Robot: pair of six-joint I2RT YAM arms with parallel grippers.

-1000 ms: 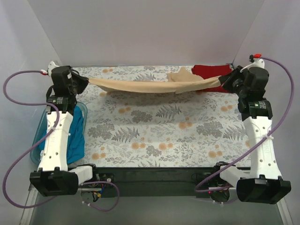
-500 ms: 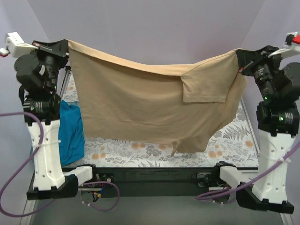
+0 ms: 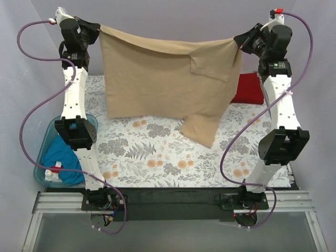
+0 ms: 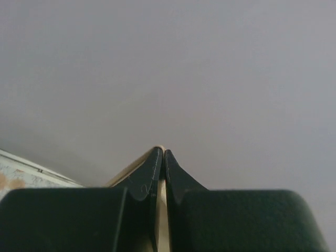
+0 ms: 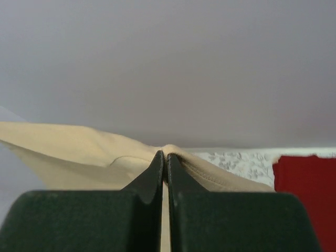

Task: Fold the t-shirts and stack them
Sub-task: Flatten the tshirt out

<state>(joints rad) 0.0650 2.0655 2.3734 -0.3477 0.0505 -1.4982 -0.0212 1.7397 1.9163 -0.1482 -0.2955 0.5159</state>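
Left fingers (image 4: 148, 181) and right fingers (image 5: 151, 181) clench the tan shirt (image 3: 152, 79) above the worktop (image 3: 157, 157); its dangling end may bunch underneath when lowered.

Plain grey-lilac walls (image 3: 173, 18), floral-clothed table (image 3: 157, 149), black front rail (image 3: 173, 197)

text: none legible | labels: none | brands: none | numbers: none | signs: none

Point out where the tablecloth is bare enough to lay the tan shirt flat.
Bare: the near middle of the tablecloth, from the light blue tub across to the right arm, nearer than the hanging tan t-shirt. Crowded: the far right corner holds the dark red t-shirt; the left edge has the tub with the teal t-shirt.
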